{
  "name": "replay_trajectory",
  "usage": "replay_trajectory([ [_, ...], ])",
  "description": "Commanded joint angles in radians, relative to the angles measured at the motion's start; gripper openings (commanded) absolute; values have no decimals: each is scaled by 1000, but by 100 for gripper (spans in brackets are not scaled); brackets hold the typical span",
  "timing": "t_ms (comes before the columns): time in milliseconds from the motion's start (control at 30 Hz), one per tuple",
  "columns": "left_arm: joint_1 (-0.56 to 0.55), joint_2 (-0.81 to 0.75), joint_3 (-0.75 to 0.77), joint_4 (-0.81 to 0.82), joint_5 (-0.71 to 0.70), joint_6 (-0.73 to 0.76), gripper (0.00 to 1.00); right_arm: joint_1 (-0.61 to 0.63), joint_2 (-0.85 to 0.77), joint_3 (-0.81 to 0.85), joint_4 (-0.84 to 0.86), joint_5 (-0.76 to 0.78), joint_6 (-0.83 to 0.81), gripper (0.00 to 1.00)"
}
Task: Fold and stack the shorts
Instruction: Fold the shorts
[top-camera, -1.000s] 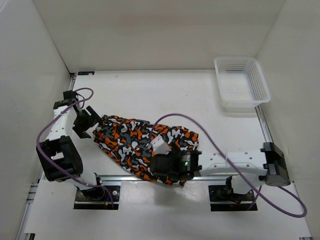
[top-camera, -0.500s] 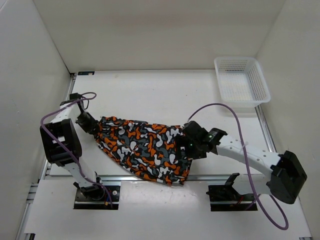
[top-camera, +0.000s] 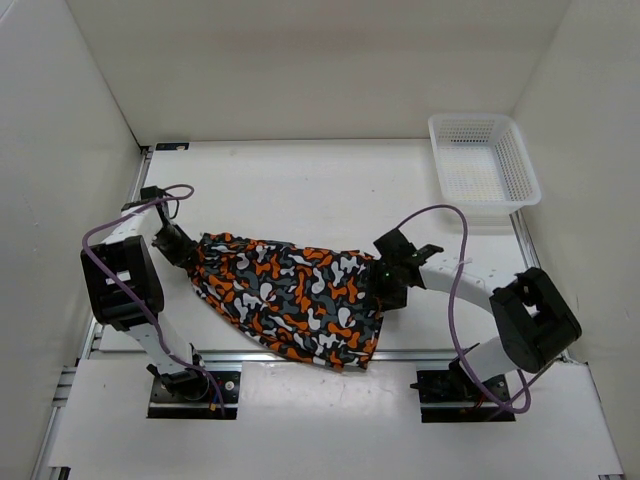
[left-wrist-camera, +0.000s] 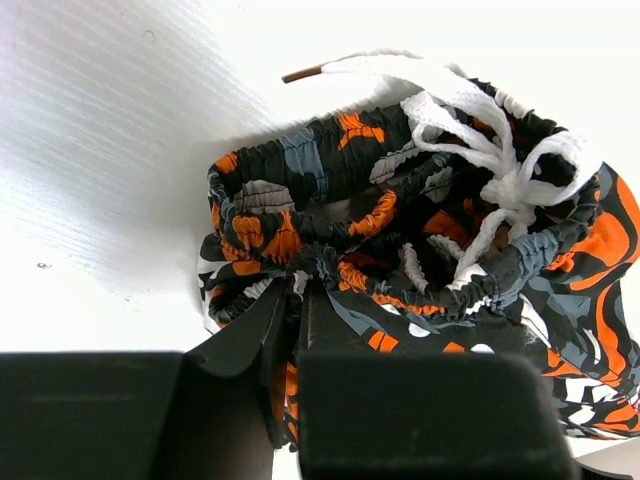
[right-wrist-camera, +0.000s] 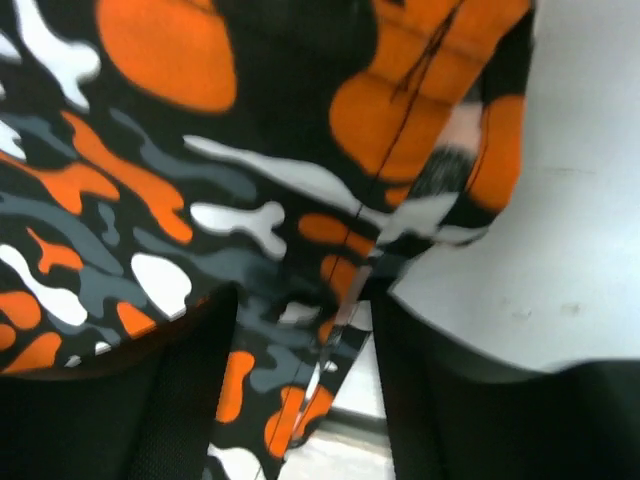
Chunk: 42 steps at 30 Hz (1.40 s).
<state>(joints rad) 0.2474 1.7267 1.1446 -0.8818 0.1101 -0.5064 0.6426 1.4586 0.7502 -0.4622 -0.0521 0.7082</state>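
Top external: noted shorts (top-camera: 290, 295) spread flat on near-centre of desk (top-camera: 300, 180). Left pincer (top-camera: 180, 250) at their left end, right pincer (top-camera: 388, 290) at their right edge. Logged white basket (top-camera: 527, 170) in far right corner, well apart.

Left wrist: found left pincer (left-wrist-camera: 295, 330) clamped on bunched waistband (left-wrist-camera: 330, 215); white drawstring (left-wrist-camera: 500, 170) knotted just beyond.

Right wrist: found right pincer (right-wrist-camera: 300, 310) with fingers apart, straddling hem (right-wrist-camera: 350, 290) of shorts over bare desk; no grip yet.
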Motion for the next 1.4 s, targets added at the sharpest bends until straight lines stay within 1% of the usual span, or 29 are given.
replay_trajectory([
  [0,-2,-16,7,35,-15,-18,10,-27,57,4,82,41,-18,53],
  [33,-2,-16,-5,35,-4,-18,10,-43,87,14,91,57,-18,47],
  [67,-2,-16,-5,35,6,-32,10,-64,101,14,91,57,-29,31],
  [167,-13,-26,-28,46,29,-47,10,-125,158,73,91,69,-64,11],
  [200,-23,-26,-28,46,39,-72,10,-173,173,93,91,69,-76,3],
  [233,-23,-26,-28,55,39,-81,10,-197,205,150,91,57,-90,1],
  [333,-66,-26,-10,55,39,-125,10,-270,294,263,63,72,-147,1],
  [367,-80,-13,0,55,39,-138,10,-302,322,353,51,72,-156,1],
  [433,-114,0,36,55,48,-173,10,-326,406,447,13,72,-190,1],
  [500,-128,14,72,55,72,-173,10,-349,448,585,-45,63,-208,1],
  [567,-137,24,135,29,88,-173,25,-350,448,667,-72,52,-233,20],
  [600,-137,24,154,17,88,-163,30,-350,436,679,-72,52,-233,33],
  [633,-137,-1,170,4,88,-153,37,-340,401,689,-85,52,-245,57],
  [667,-137,-15,200,-20,77,-132,58,-340,381,689,-99,52,-254,63],
  [733,-137,-41,228,-52,50,-109,79,-331,311,689,-118,64,-254,76],
  [767,-137,-67,239,-69,15,-83,88,-331,281,674,-127,76,-254,78],
  [800,-137,-81,250,-86,-9,-72,90,-331,251,638,-127,87,-254,80],
  [833,-137,-96,250,-112,-36,-72,90,-331,187,615,-127,87,-245,80],
  [867,-137,-128,232,-121,-82,-58,87,-331,154,589,-127,100,-245,80],
  [900,-137,-148,215,-121,-102,-58,82,-331,94,539,-127,100,-236,80],
  [933,-137,-165,195,-121,-118,-49,54,-331,66,511,-139,112,-236,80],
  [967,-137,-199,173,-121,-130,-49,34,-322,42,483,-139,124,-236,80],
  [1000,-137,-211,128,-121,-130,-49,18,-322,-5,430,-139,124,-236,80],
  [1033,-137,-220,106,-121,-130,-49,10,-322,-27,404,-151,124,-225,80],
  [1167,-137,-231,-14,-39,5,-49,10,-322,-115,289,-171,124,-216,78],
  [1200,-137,-220,-41,1,52,-37,20,-322,-139,269,-171,124,-207,78],
  [1300,-137,-156,-51,32,91,-17,31,-322,-170,209,-181,104,-207,78],
  [1333,-146,-138,-42,46,100,-17,41,-322,-170,196,-181,104,-197,78],
  [1367,-146,-119,-42,55,100,-6,44,-322,-181,175,-181,104,-197,78],
])
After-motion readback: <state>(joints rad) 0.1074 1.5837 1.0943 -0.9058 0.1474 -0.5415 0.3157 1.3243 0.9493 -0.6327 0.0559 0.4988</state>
